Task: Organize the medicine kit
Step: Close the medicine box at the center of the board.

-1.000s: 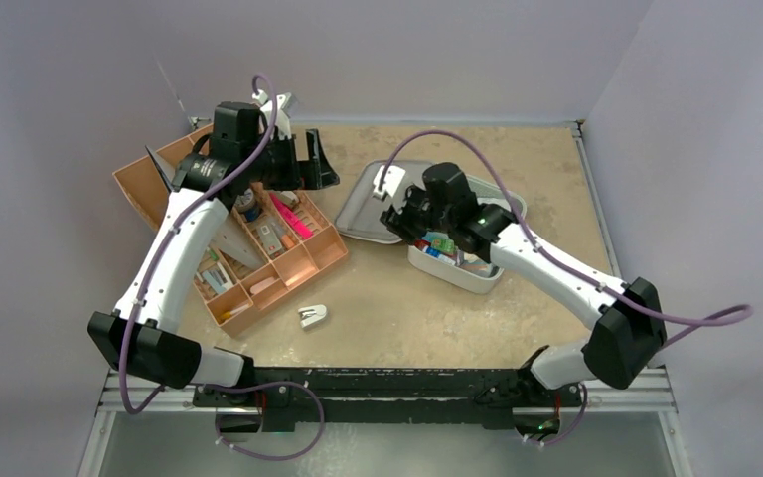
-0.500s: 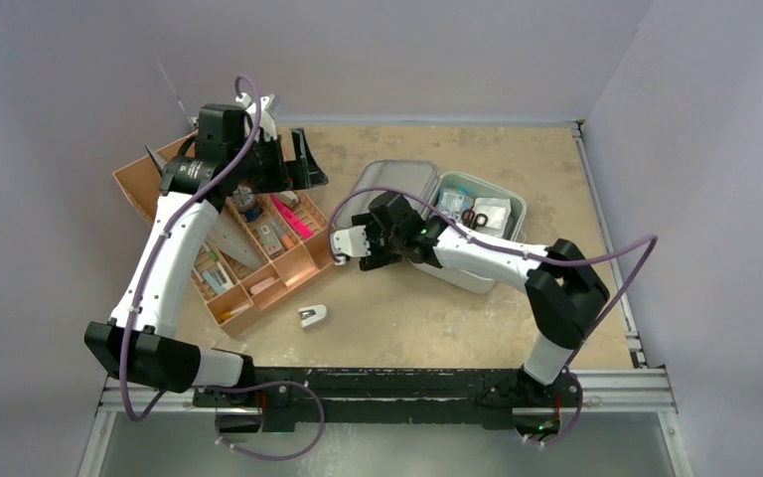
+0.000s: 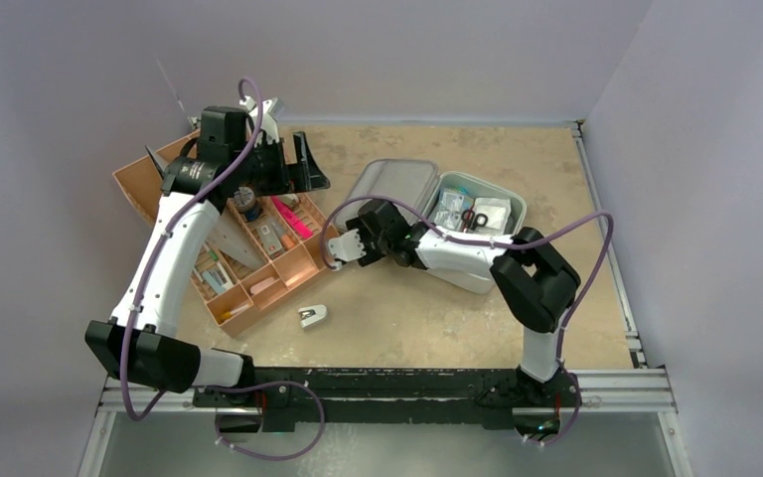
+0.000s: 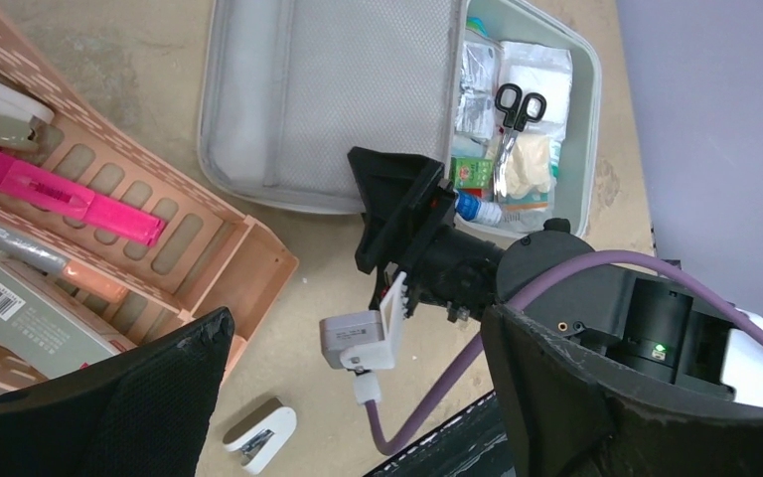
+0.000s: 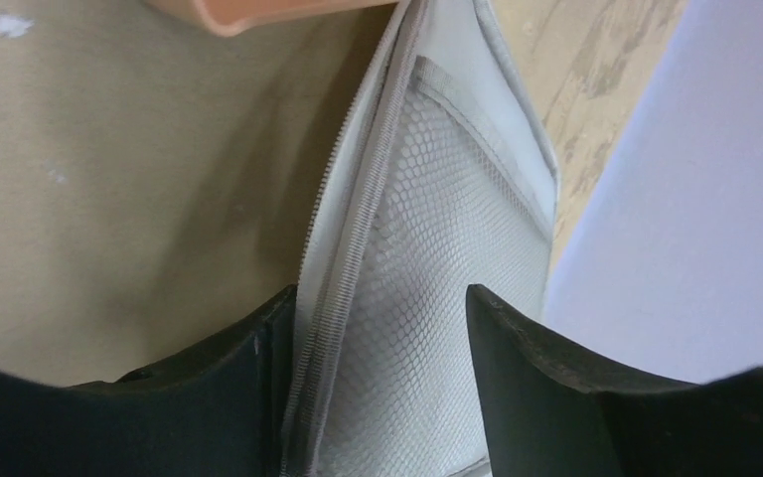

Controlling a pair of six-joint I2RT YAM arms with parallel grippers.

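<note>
The kit (image 4: 358,89) lies open on the counter (image 3: 407,318) just right of the tray (image 4: 253,263), its lid (image 5: 437,248) flat on the tray side. The right pincer (image 5: 378,318) is partway along the lid's front edge, fingers apart astride the zip rim, which runs lengthwise between them. This arm is plainly nearer. The left pincer (image 4: 353,323) hangs wide apart above the tray.

left arm (image 3: 162,263): white links, black joint housings | right arm (image 3: 457,256): same white and black | fingers (image 5: 556,388): matte black, broad, finely textured faces | cables (image 4: 596,263): purple, one per wrist | right wrist: white camera block (image 4: 358,338), green light (image 4: 659,350) | base rail (image 3: 387,383): black, at the tabletop's near edge
</note>
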